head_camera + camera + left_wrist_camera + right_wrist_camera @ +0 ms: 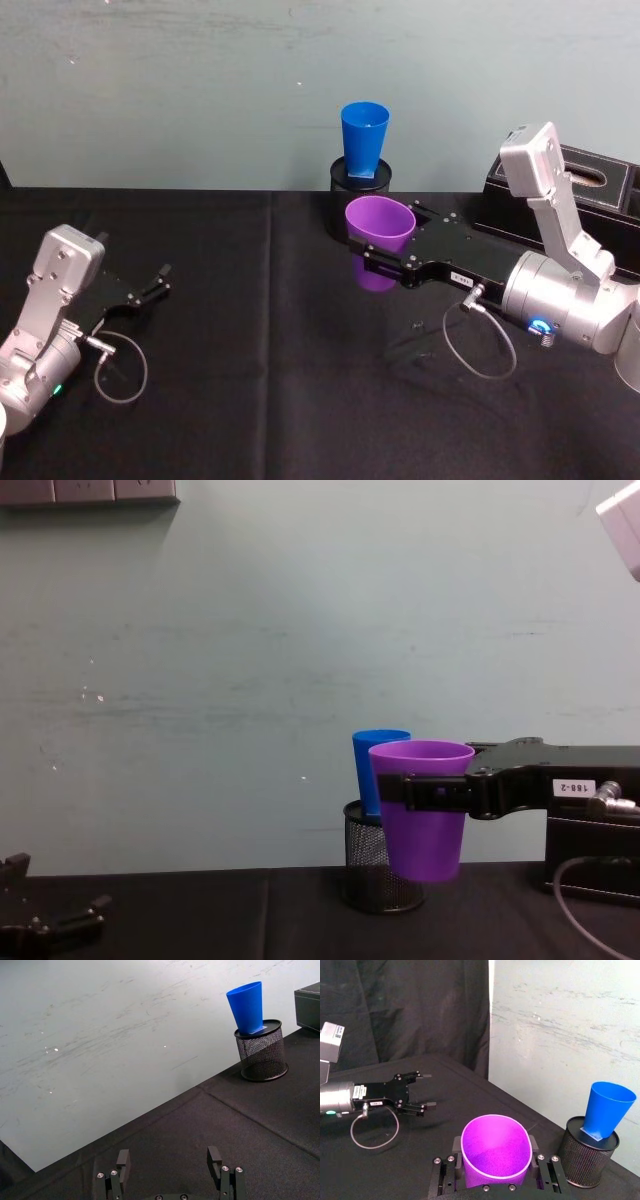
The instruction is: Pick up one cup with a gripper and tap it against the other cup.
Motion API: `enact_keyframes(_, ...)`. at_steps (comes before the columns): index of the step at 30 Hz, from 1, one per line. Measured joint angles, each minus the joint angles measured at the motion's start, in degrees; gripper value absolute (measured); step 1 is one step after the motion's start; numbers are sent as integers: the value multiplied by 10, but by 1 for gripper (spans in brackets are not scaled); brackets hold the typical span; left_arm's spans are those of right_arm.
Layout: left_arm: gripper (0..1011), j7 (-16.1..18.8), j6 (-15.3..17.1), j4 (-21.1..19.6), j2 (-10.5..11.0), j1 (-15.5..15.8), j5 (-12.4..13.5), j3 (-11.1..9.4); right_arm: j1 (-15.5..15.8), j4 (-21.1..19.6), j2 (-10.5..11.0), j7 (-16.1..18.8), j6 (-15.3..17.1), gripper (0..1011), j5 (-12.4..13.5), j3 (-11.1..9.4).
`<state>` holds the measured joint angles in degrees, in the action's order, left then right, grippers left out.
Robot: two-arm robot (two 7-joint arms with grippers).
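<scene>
The right gripper is a flat black metal clamp with slab-like fingers, its plates dotted with small silver screws; a white label printed 188-2 sits on its side; behind it comes a rounded silver-grey wrist housing bearing a glowing blue ring light, topped by a boxy silver-grey link; a thin grey cable loops from a metal plug under the black body; the left gripper is the same kind of black clamp, with short notched fingers and silver screw heads, on a matching silver-grey arm with a small green light and its own looped grey cable.
</scene>
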<state>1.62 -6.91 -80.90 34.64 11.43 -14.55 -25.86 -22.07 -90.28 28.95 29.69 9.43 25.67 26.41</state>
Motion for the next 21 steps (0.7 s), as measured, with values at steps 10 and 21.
enact_keyframes(10, 1011, 0, 0, 0, 0, 0, 0, 0, 0, 0, 0, 0, 0, 731, 0, 0)
enact_keyframes(21, 1012, 0, 0, 0, 0, 0, 0, 0, 0, 0, 0, 0, 0, 731, 0, 0)
